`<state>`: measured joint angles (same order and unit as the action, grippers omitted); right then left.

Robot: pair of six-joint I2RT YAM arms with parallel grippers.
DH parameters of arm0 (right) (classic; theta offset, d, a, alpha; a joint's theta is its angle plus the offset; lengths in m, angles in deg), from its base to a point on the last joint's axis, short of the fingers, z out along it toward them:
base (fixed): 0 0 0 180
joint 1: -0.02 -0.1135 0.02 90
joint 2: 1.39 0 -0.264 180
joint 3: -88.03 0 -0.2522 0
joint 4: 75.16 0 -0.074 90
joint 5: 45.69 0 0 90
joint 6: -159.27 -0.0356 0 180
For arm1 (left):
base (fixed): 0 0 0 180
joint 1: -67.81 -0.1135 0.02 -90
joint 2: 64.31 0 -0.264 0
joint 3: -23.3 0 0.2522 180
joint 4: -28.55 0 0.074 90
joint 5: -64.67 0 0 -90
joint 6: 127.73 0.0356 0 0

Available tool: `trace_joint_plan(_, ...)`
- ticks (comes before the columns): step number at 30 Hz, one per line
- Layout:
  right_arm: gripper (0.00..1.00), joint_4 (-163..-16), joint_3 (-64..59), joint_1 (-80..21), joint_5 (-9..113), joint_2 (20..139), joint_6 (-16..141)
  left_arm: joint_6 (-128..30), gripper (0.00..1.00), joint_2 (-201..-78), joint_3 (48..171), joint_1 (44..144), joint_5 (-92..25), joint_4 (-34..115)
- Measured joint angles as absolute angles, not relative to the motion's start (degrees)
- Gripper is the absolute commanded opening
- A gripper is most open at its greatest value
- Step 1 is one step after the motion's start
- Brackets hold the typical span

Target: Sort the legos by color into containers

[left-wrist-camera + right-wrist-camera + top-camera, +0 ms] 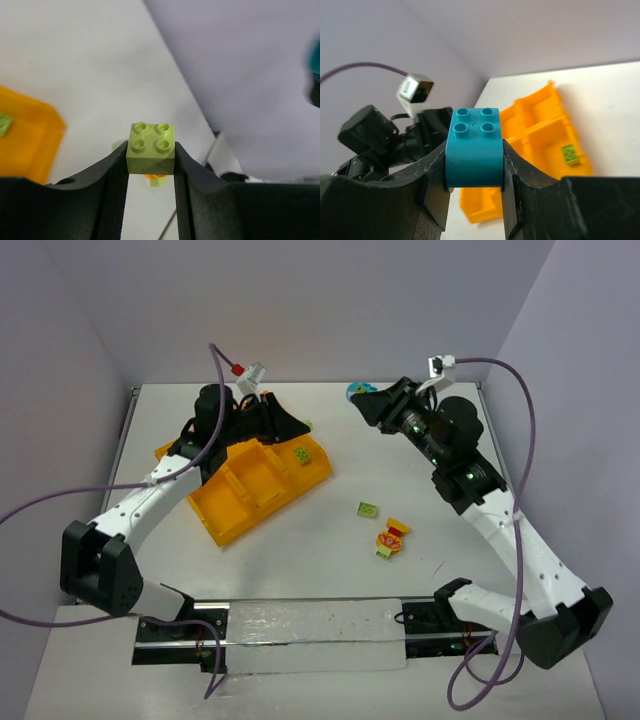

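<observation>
My left gripper (pixel 298 427) is shut on a light green lego (pixel 151 147) and holds it in the air by the far right corner of the orange-yellow tray (pixel 225 520). One light green lego (pixel 300 455) lies in the tray's far right compartment; it also shows in the right wrist view (pixel 569 153). My right gripper (pixel 363 400) is shut on a teal-blue lego (pixel 474 147), raised near the table's far edge, right of the tray. A loose green lego (pixel 368 508) and a yellow, red and green clump (pixel 392 538) lie on the table.
The tray stands tilted on the left half of the white table; its edge shows in the left wrist view (pixel 30 150) and the right wrist view (pixel 535 115). Purple walls close the back and sides. Cables trail from both wrists.
</observation>
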<state>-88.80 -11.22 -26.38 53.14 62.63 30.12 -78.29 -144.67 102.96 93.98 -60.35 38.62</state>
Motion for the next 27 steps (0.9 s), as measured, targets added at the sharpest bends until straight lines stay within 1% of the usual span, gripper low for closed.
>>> trace_joint_plan(5,0.0,-92.31,-14.13,-25.81,44.53,55.18,33.51,-76.09,0.0,-155.06,109.57,94.03,-48.04,47.91)
trace_joint_plan(11,0.0,-95.51,-15.45,-25.7,40.81,52.56,35.63,-76.02,0.01,-165.78,113.05,94.6,-38.64,54.8)
trace_joint_plan(12,0.0,-96.06,-15.47,-25.7,40.54,52.58,35.91,-76.02,0.09,-166.4,113.05,94.77,-37.62,55.57)
trace_joint_plan(14,0.0,-96.93,-15.57,-25.61,40.45,52.69,36.13,-76.02,0.28,-167.09,113.08,95.1,-36.09,56.29)
trace_joint_plan(15,0.0,-97.18,-15.6,-25.59,40.47,52.75,36.14,-76.02,0.42,-167.32,113.19,95.23,-35.51,56.53)
trace_joint_plan(16,0.0,-97.28,-15.6,-25.59,40.65,52.84,36.13,-76.02,0.47,-167.62,113.45,95.38,-34.88,56.89)
trace_joint_plan(18,0.0,-97.28,-15.66,-25.59,41.47,53.15,36.09,-75.91,0.75,-168.44,114.29,95.57,-33.67,57.35)
trace_joint_plan(19,0.0,-97.27,-15.67,-25.59,41.92,53.32,36.02,-76.07,0.83,-168.79,114.64,95.63,-33.13,57.45)
trace_joint_plan(20,0.0,-97.26,-15.68,-25.59,42.31,53.54,35.96,-76.11,0.89,-169.03,114.91,95.67,-32.68,57.61)
trace_joint_plan(22,0.0,-97.28,-15.71,-25.59,42.92,54.02,35.9,-76.01,0.94,-169.24,115.32,95.77,-31.69,58.09)
trace_joint_plan(27,0.0,-97.46,-15.71,-25.59,44.23,55.02,36.14,-75.51,0.95,-169.24,117.44,96.24,-29.74,59.71)
